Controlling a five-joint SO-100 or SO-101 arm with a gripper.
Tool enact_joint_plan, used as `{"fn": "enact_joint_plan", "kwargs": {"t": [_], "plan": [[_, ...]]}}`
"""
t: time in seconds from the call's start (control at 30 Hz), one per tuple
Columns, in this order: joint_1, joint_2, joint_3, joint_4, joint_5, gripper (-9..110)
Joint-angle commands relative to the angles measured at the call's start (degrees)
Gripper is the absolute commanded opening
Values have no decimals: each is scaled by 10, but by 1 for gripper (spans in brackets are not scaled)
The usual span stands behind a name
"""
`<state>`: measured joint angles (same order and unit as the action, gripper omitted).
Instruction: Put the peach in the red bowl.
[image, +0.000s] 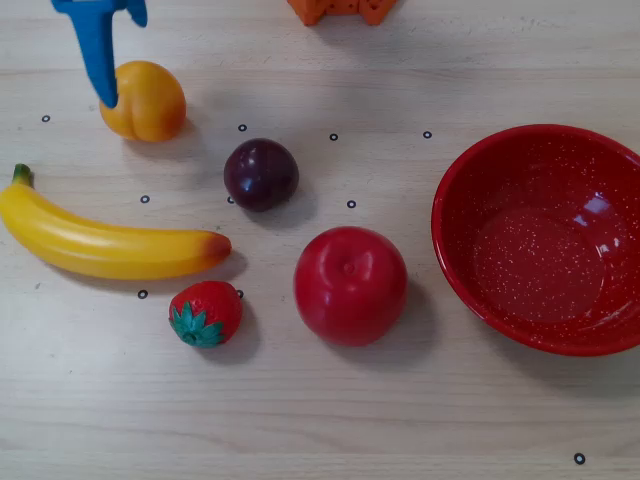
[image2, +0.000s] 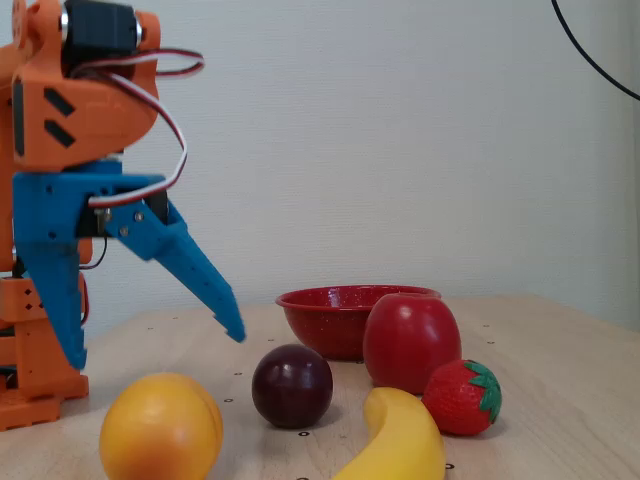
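Pale wooden counter (image: 420, 420) held: peach (image: 146, 100) near far-left corner, untouched; blue gripper (image2: 150, 350) spread wide above it, approach step judged in hand, descent and closing called for next; red bowl (image: 545, 240) at right edge, empty.

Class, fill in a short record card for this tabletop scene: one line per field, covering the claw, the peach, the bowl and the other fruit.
claw: blue claw, open, above the peach, not gripping it
peach: peach on the table, upper left in the overhead view, one blue finger over its left edge
red bowl: red bowl at the right edge of the overhead view, nothing inside
other fruit: plum, red apple, banana, strawberry
between peach and bowl: plum and red apple
task state: peach not yet lifted
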<state>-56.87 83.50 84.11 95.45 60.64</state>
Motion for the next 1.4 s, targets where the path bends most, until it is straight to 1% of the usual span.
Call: {"fn": "enact_joint_plan", "kwargs": {"t": [0.0, 0.17, 0.43, 0.57, 0.63, 1.07, 1.37], "plan": [[-12, 14, 1, -31, 25, 52], [-17, -11, 40, -94, 52, 54], [-15, -45, 58, -112, 79, 58], [-8, -50, 83, -146, 83, 58], [-7, -52, 92, -160, 83, 60], [2, -70, 118, -200, 92, 60], [6, -88, 129, -240, 90, 57]]}}
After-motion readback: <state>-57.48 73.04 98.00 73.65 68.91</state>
